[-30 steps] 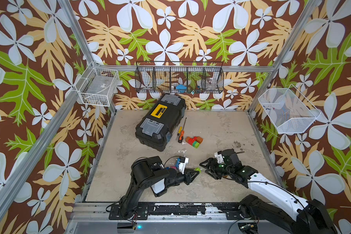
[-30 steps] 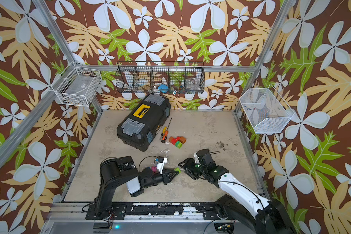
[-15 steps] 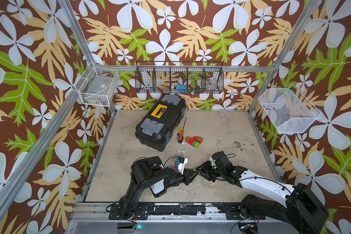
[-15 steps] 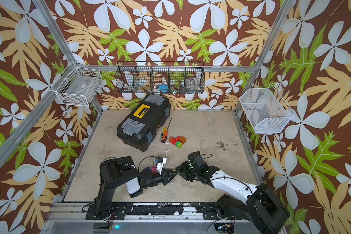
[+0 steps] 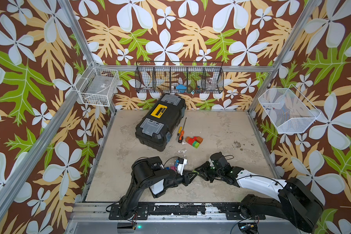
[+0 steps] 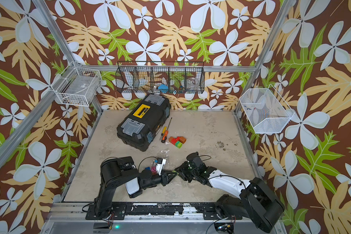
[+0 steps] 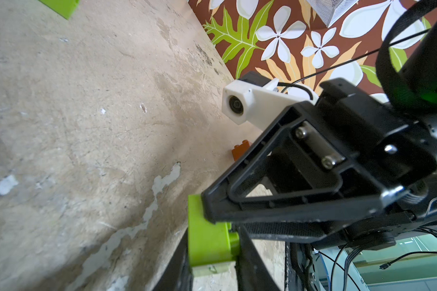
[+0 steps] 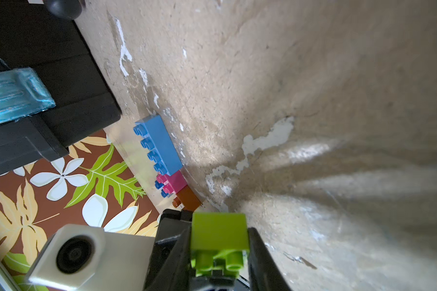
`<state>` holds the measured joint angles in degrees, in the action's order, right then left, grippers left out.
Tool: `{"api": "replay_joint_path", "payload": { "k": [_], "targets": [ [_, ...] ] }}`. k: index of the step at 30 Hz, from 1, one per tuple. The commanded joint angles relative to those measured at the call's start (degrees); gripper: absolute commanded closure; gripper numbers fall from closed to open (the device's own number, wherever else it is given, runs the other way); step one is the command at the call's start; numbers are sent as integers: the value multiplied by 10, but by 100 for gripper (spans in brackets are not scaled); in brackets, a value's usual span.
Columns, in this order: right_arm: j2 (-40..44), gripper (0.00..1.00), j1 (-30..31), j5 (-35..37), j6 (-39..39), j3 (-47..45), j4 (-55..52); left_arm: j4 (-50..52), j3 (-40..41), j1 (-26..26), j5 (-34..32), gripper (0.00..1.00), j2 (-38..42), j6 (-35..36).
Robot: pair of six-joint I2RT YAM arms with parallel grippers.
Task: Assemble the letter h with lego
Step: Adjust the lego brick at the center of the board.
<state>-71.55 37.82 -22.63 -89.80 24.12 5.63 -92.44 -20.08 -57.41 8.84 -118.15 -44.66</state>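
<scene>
Two grippers meet at the front of the table (image 5: 221, 129): left gripper (image 5: 191, 175) and right gripper (image 5: 199, 172) both clamp one lime brick (image 8: 218, 234). The blue-pink-orange column (image 8: 170, 180) lies flat beside the left arm (image 5: 148, 176); other bricks (image 5: 194, 140) sit beside the screwdriver (image 5: 180, 135), well apart

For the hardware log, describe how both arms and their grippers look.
Left arm: black links, one white forearm shell, thin black cable loop. Right arm: black joints, long white shell, small green lights, black cables. Left gripper and right gripper: black triangular open-frame jaws, each with a white camera block.
</scene>
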Motion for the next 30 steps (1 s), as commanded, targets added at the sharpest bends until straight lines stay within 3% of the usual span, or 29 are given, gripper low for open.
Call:
{"api": "replay_joint_path", "payload": {
  "k": [1, 3, 7, 10, 11, 14, 19, 24, 30],
  "targets": [
    [-4, 68, 2, -10, -11, -1, 18, -110, -5, 2, 1, 71, -4, -2],
    [-8, 69, 3, -11, -11, -4, 24, -110, -8, 2, 13, 66, -4, 2],
    [-5, 70, -4, 10, 34, -1, -30, -107, 12, 2, -2, 45, 19, 22],
    [-1, 70, -32, 34, 109, 19, -112, -107, 32, 1, -27, 17, 47, 37],
    [0, 70, -47, 44, 140, 29, -140, -106, 39, 2, -34, 2, 56, 46],
    [-1, 69, -84, 86, 237, 68, -223, -106, 60, 1, -64, 0, 81, 68],
    [-40, 68, -90, 197, 378, 137, -299, -86, 82, 2, -116, 0, 120, 100],
    [-96, 65, -91, 248, 450, 186, -319, -16, 68, 2, -112, 0, 147, 118],
    [-153, 60, -90, 227, 478, 221, -291, -12, 69, 0, -93, 0, 150, 150]
  ]
}}
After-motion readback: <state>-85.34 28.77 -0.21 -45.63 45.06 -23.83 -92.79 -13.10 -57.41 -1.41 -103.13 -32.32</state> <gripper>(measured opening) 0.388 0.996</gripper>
